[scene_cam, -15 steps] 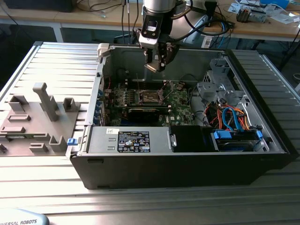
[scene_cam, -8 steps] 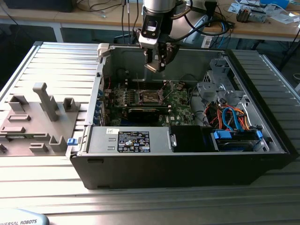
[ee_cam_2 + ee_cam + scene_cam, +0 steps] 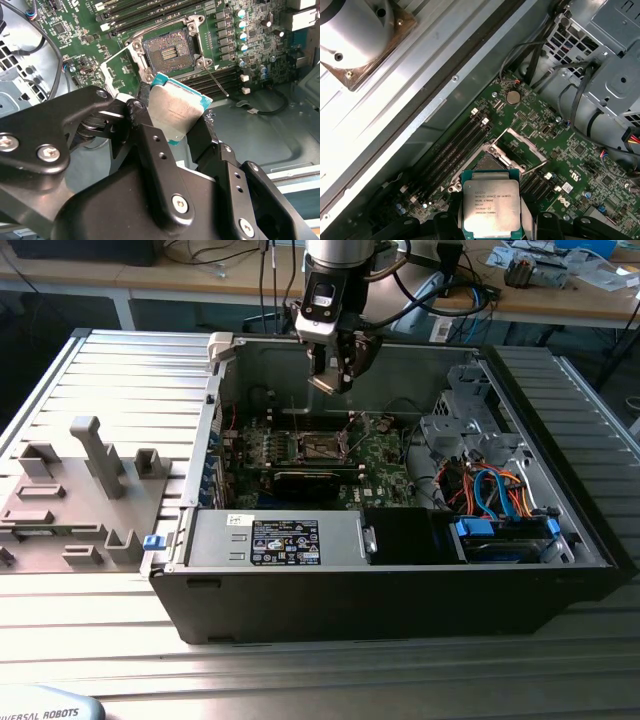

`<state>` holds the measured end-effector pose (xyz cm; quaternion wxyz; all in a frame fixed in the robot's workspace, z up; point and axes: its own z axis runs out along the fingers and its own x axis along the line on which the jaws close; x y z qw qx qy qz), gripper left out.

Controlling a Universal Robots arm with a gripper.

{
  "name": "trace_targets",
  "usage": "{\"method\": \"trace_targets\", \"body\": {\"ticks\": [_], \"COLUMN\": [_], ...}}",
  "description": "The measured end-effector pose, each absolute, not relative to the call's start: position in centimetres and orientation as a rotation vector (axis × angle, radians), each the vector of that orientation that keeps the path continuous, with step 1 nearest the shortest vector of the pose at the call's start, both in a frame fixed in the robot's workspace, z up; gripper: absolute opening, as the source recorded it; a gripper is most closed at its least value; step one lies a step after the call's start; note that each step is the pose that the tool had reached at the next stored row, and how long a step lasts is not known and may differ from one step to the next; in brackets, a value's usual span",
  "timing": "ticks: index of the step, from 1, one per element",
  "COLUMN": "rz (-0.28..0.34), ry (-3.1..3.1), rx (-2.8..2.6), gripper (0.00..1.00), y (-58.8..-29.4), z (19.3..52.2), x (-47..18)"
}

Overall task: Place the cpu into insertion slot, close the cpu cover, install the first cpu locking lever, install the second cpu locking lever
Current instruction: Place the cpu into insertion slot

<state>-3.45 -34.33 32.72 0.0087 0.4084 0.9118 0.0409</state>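
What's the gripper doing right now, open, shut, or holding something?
The gripper is shut on the cpu, held above the open insertion slot, not yet seated.

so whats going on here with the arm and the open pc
The arm's gripper is shut on the cpu, holding it above the motherboard inside the open computer case. The insertion slot lies open and empty, so the cpu is not yet seated.
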Motion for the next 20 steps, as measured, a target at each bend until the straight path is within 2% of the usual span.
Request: {"method": "trace_targets", "body": {"ticks": [20], "rz": [0.128], "ry": [2.840], "rx": [1.295], "gripper": [0.54], "y": [-34.33], "z": [32.70], "x": [-3.45]}}
